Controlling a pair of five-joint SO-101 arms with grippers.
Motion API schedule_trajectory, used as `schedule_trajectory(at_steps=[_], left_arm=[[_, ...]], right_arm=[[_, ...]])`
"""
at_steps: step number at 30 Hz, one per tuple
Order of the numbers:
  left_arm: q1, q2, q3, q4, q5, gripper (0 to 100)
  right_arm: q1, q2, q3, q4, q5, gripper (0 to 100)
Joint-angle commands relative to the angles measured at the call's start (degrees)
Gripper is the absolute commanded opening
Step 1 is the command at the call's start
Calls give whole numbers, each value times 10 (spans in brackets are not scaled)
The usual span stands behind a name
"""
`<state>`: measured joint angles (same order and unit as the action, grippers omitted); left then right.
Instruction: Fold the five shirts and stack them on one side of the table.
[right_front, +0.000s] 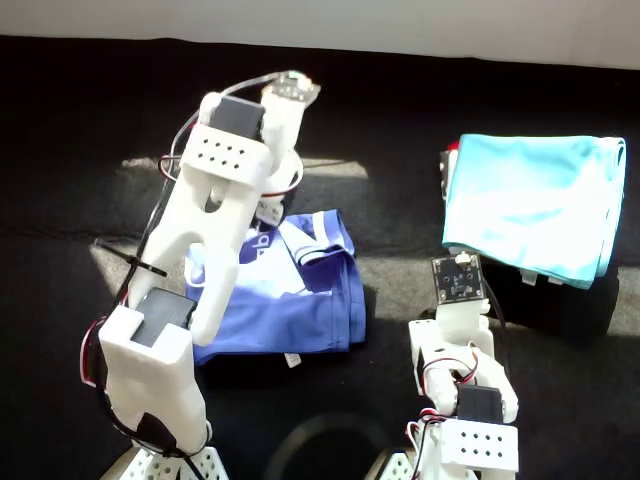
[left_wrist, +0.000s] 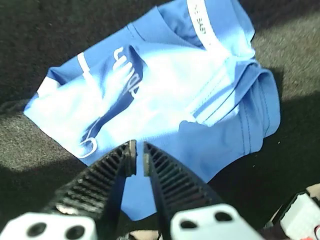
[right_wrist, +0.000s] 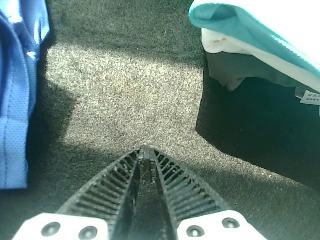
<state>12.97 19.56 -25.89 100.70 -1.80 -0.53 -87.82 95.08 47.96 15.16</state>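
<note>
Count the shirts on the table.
2 sure: blue shirt crumpled mid-table, teal shirt folded at the right. A white layer and a dark layer under it may be more.

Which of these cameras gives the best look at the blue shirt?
The left wrist view: nearly the whole blue shirt, with folds and white trim plain. In the high view the left arm covers part; the right wrist view catches one edge.

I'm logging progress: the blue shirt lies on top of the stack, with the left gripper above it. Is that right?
Not quite. The high view shows the blue shirt lying alone on the table, apart from the stack, which the teal shirt tops. The left gripper is above the blue shirt.
</note>
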Motion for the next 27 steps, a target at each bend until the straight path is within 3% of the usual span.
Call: schedule_trajectory(at_steps=[1,11,21,27], left_arm=[[9,12,40,-9,-12,10],[84,99,51,-65,-10,9],[83,104,51,-218,98,9],[67,131,51,-299,106,9]], right_arm=[[4,-5,65,-3,-5,8],[4,-5,65,-3,-5,8],[4,-5,65,-5,-5,8],[4,-5,65,-5,-5,8]])
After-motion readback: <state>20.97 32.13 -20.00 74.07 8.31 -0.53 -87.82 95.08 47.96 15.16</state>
